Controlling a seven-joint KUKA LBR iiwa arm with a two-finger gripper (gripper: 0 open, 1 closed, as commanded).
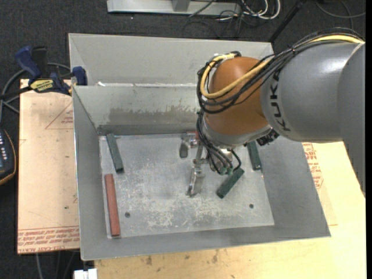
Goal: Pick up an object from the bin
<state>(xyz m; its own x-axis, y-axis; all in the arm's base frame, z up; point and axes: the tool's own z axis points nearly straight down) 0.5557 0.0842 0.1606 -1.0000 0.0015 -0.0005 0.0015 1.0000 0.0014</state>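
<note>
Grey metal bin (pixel 151 211) is entered by the gripper (pixel 193 188). Just right of the jaws a dark green block (pixel 229 182) is laid flat, its long axis slanted from lower left to upper right. Whether the jaws are parted cannot be told.

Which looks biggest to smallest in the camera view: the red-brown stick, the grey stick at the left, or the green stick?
1. red-brown stick, clearly the longest.
2. grey stick.
3. green stick, which looks a bit shorter, but its top end may hide under the robot arm, so 2 and 3 are unsure.
</note>
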